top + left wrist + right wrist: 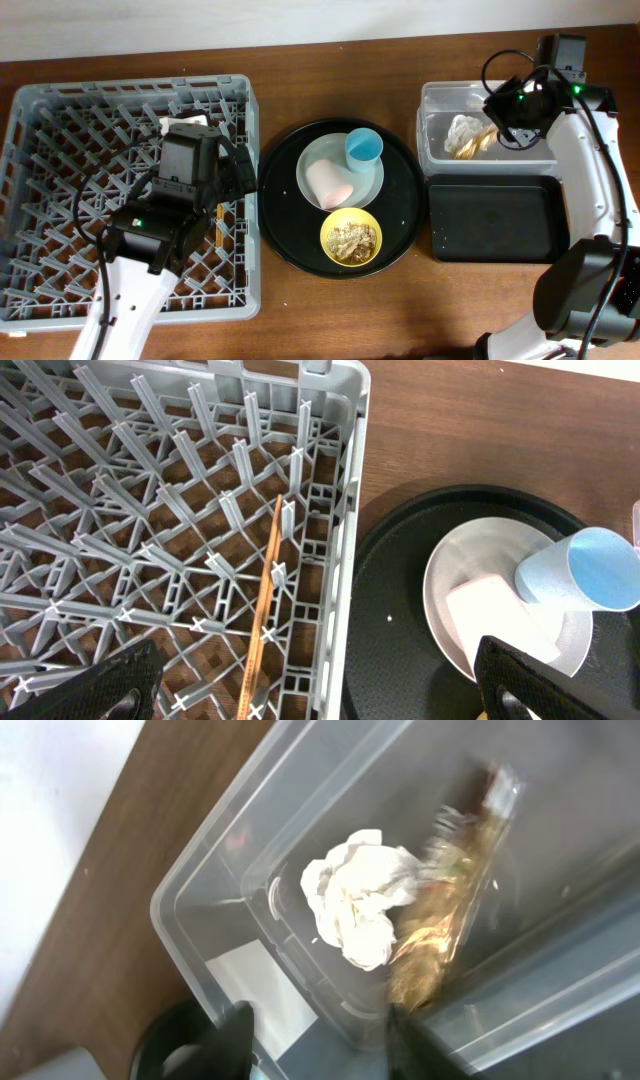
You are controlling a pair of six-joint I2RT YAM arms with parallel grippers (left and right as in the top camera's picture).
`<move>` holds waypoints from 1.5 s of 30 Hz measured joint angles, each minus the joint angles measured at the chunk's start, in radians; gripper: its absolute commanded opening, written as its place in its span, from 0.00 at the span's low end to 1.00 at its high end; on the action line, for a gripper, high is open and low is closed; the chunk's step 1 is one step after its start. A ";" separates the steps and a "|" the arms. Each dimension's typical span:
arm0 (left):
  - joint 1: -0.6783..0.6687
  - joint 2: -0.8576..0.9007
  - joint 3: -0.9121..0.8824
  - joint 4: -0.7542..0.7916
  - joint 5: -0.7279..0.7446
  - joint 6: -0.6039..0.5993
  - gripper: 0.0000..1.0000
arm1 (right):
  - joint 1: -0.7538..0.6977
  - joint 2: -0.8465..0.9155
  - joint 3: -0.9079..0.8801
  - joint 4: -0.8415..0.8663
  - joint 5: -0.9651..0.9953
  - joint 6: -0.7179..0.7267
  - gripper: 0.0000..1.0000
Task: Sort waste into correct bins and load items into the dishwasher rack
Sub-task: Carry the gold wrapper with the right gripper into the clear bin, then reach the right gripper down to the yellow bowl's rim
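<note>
- At nine o'clock, chopsticks (265, 610) are lying among the dishwasher rack (60, 130) pegs; left jaws are hanging above, spread and empty.
- Centrally, plate (318, 152), pink cup (328, 183), blue cup (364, 150) and yellow bowl (324, 232) of scraps (352, 240) are waiting for loading.
- At two o'clock, right jaws are hovering released over the clear tub (440, 95), napkin (360, 900) and gold wrapper (440, 930) binned inside.

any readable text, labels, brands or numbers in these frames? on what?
No text can be read in any view.
The white sticker on the clear tub: looks blank, no print legible.
The gold wrapper: blurred, any print unreadable.
The dishwasher rack: no markings visible.
</note>
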 measured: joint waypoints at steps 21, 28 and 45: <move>0.000 0.000 0.000 0.000 0.000 0.000 0.99 | 0.688 -0.208 0.041 -0.480 -0.168 -0.500 0.48; 0.000 0.000 0.000 0.000 0.000 0.000 0.99 | 0.974 -0.148 -0.089 -0.348 -0.021 -0.384 0.54; 0.000 0.000 0.000 0.000 0.000 0.000 0.99 | 1.035 -0.146 -0.467 0.035 0.066 -0.327 0.56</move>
